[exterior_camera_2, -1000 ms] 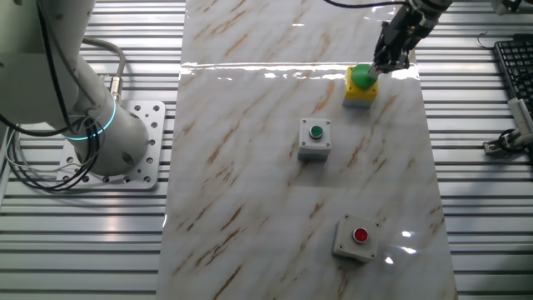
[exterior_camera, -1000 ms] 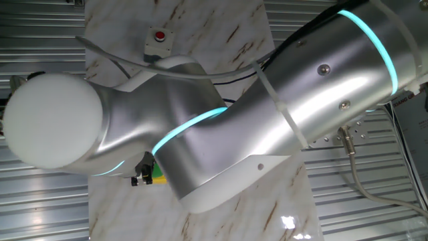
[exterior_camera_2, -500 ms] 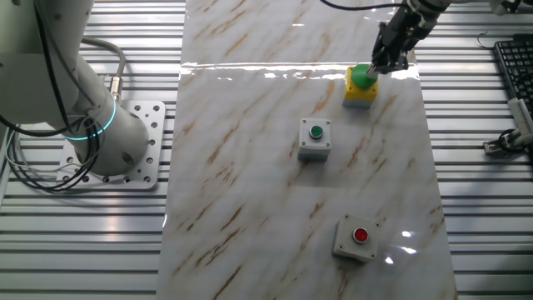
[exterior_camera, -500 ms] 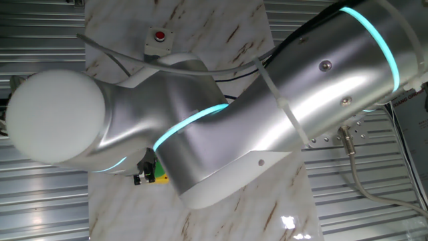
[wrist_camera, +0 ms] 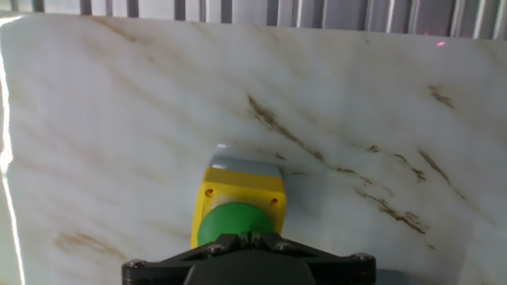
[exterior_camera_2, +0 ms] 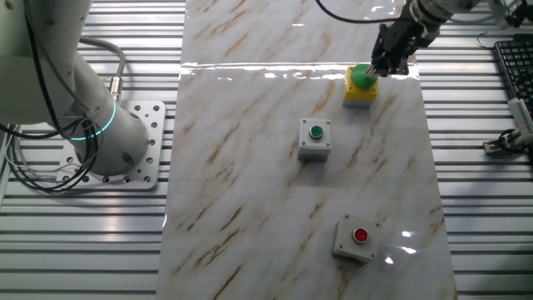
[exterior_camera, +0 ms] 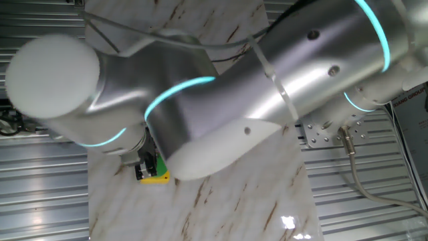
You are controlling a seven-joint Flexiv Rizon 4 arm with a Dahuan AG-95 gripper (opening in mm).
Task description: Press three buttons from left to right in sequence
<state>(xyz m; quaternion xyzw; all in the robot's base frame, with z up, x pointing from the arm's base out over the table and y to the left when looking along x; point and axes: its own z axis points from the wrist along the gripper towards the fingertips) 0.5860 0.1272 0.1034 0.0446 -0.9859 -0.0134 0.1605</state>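
Note:
The yellow box with the large green dome button stands at the far right end of the row. My gripper is right at the dome, tips down on or just above it. In the hand view the fingertips meet with no gap over the green dome, so the gripper is shut with nothing in it. The grey box with a dark-green button sits mid-table. The grey box with a red button is nearest the front. In one fixed view the yellow box shows under the gripper; the arm hides the other two.
The boxes stand on a marble sheet over a slatted metal table. The robot base is at the left. A keyboard lies at the right edge. The big arm fills most of one fixed view.
The arm's elbow and wrist have swung upward in one fixed view and now cover the red-button box. The fingertips have stayed at the green dome.

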